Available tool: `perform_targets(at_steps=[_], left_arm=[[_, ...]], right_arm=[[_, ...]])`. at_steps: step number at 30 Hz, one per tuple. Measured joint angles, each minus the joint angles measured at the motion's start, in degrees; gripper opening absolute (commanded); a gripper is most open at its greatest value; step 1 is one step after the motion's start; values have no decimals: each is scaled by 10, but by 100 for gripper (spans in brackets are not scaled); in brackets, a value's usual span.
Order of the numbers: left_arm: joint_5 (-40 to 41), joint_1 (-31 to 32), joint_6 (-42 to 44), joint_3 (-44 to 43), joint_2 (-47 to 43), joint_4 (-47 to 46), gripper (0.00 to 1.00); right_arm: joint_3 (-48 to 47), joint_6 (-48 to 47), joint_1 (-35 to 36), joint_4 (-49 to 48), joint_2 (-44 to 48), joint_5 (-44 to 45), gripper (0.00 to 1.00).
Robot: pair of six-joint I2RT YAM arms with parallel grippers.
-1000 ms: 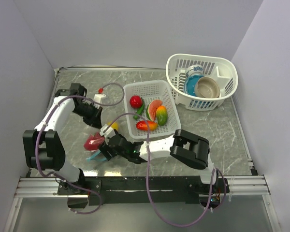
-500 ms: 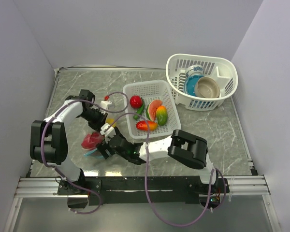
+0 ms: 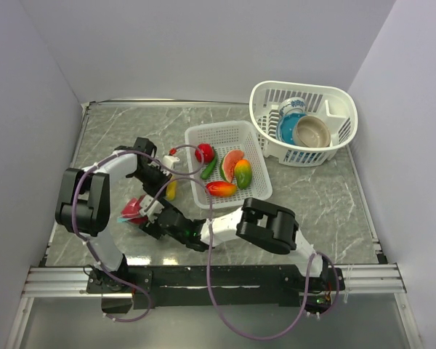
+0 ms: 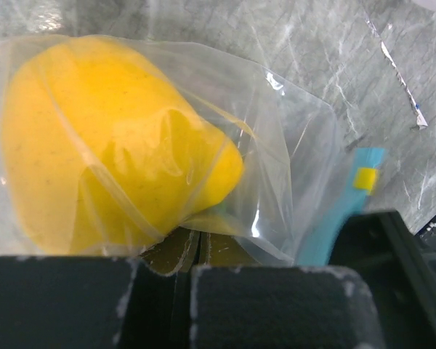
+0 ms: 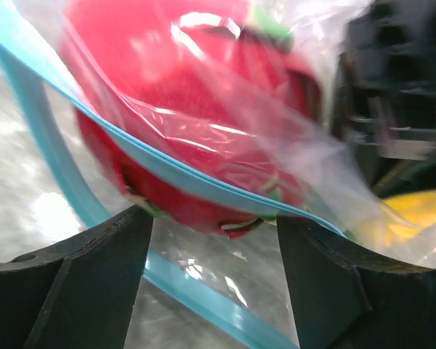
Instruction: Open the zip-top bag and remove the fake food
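Zip-top bag (image 5: 167, 166) edge inside wide right pincer (image 5: 212, 218), white basket (image 3: 214, 126) near.

Lower left: left arm (image 3: 94, 182) folded, wrist reaching toward frame centre. The left gripper (image 4: 190, 280) has its pads pressed together on film of the zip-top bag (image 4: 291, 167). Bottom centre: right arm (image 3: 265, 225) stretched low leftward. The right gripper (image 5: 214, 247) has its fingers spread apart.

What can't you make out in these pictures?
Top view: the right hand covers much of the zip-top bag; its mouth is hidden.
Right wrist view: the red food is blurred, type unclear.
Left wrist view: the left hand is cut by the bottom edge; its grip unclear.
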State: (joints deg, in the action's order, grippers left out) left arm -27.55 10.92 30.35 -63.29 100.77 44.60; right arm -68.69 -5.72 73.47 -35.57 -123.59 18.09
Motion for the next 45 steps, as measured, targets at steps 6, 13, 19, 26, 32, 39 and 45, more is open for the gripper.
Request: perform_targets(at_steps=[6,13,19,26,32,39,45], left_arm=[[7,7,2,2,0,2,1],[4,8,6,10,-1,-11,1],[13,8,19,19,-9,-26,1],[15,10,15,30,-13,-35,1],[20,8,-10,31,-12,-26,1],[45,-43,-29,12,5,-13,1],[65,-87,-31,13,6,-25,1]], right_arm=[[0,-57,1,-8,-15,14,74],[-17,-109,9,-28,-39,50,38],[-57,-166,14,-26,-66,85,0],[-12,-143,17,-24,-27,80,0],[80,-103,37,18,71,103,0],[113,-69,52,83,153,152,0],[113,-61,72,114,191,174,0]])
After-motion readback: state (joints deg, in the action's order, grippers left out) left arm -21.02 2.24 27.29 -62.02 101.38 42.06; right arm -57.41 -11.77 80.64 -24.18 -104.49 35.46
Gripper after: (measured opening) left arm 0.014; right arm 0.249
